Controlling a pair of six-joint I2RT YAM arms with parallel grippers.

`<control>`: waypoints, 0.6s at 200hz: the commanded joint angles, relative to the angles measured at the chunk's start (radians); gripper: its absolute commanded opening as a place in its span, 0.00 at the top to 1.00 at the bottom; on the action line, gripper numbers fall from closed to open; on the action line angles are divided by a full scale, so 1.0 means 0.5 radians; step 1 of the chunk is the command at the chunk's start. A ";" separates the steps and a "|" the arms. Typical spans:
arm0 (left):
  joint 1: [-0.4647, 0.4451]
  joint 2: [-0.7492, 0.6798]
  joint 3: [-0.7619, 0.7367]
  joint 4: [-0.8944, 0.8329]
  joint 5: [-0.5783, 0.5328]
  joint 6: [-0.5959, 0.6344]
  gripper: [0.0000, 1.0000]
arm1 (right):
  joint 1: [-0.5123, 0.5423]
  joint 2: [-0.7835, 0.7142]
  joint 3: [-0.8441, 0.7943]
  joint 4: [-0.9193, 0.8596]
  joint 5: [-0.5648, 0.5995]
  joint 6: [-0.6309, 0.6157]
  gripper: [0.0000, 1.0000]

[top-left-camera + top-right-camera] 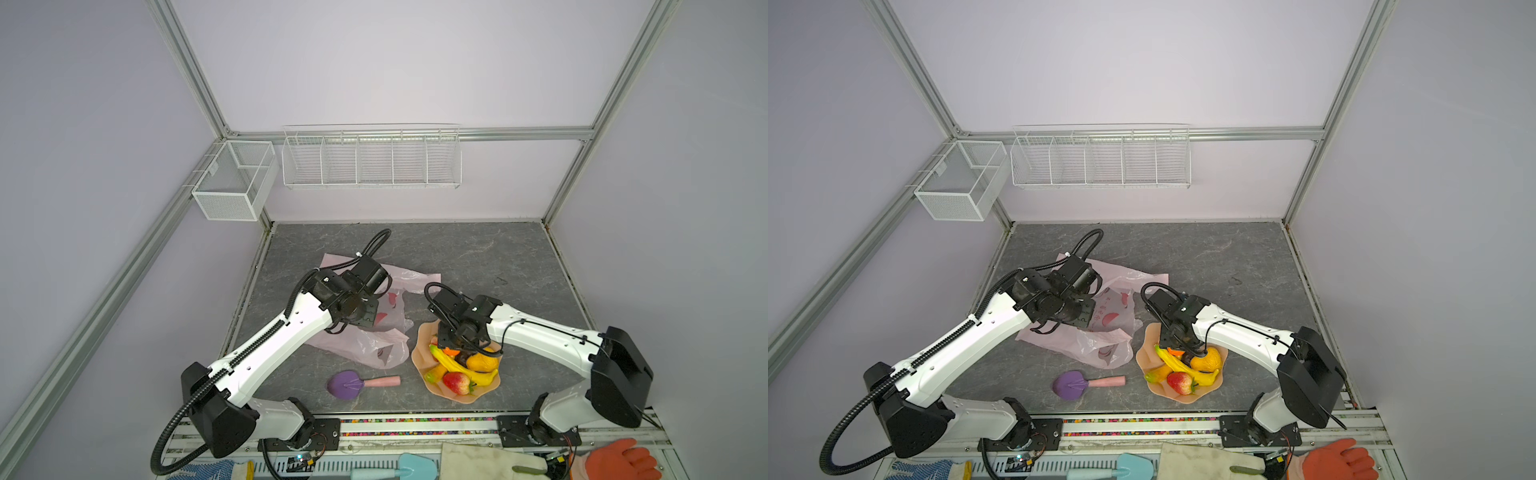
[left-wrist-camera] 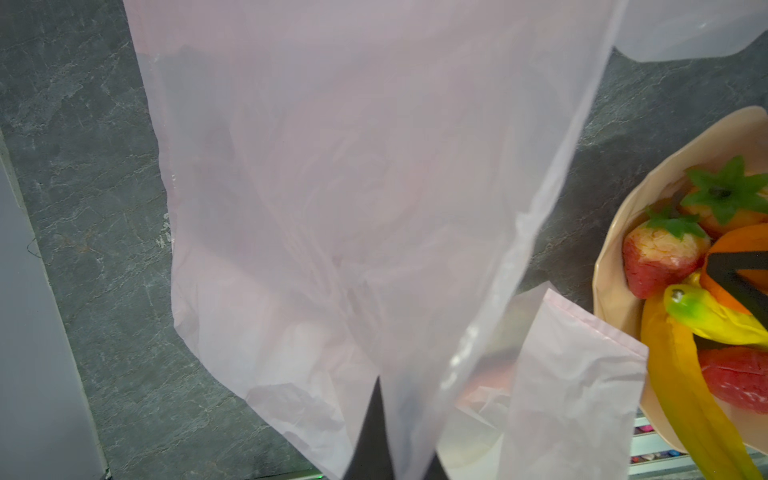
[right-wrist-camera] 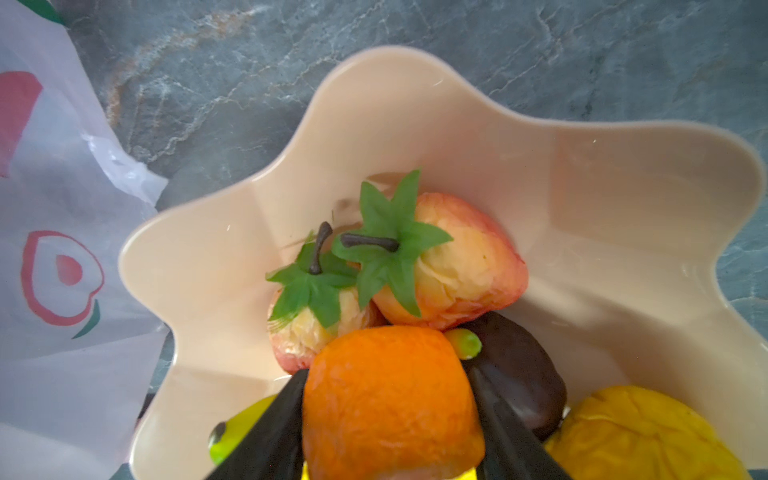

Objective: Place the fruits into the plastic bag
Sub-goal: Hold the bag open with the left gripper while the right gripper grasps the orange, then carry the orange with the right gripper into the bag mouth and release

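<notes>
The pale pink plastic bag (image 1: pixel 365 349) (image 1: pixel 1100 351) lies crumpled at centre-left of the table. My left gripper (image 2: pixel 395 440) is shut on a sheet of the bag (image 2: pixel 353 187) and holds it up. The fruits sit in a peach bowl (image 1: pixel 419 361) (image 3: pixel 582 199) right of the bag: bananas (image 1: pixel 457 368), strawberries (image 3: pixel 465 262), a yellow-orange piece (image 1: pixel 482 362) and a dark piece (image 3: pixel 523 374). My right gripper (image 3: pixel 386 374) reaches down into the bowl, its black fingers (image 3: pixel 282 419) pressed against both sides of the orange (image 3: pixel 390 407), squeezing it.
A purple scoop (image 1: pixel 345 384) with a pink handle lies in front of the bag. White wire baskets (image 1: pixel 370 162) hang on the back wall. Gloves (image 1: pixel 619 459) and a blue trowel (image 1: pixel 411 465) lie beyond the table's front rail.
</notes>
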 commanded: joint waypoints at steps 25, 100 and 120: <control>0.014 -0.033 -0.010 -0.023 -0.040 -0.015 1.00 | 0.005 -0.147 0.170 -0.184 0.104 -0.026 0.57; 0.020 0.008 0.011 -0.017 -0.042 0.001 1.00 | -0.027 -0.382 0.202 -0.102 0.028 0.021 0.63; 0.024 0.018 0.017 -0.021 -0.040 0.018 1.00 | -0.039 -0.411 0.109 0.113 -0.101 0.077 0.63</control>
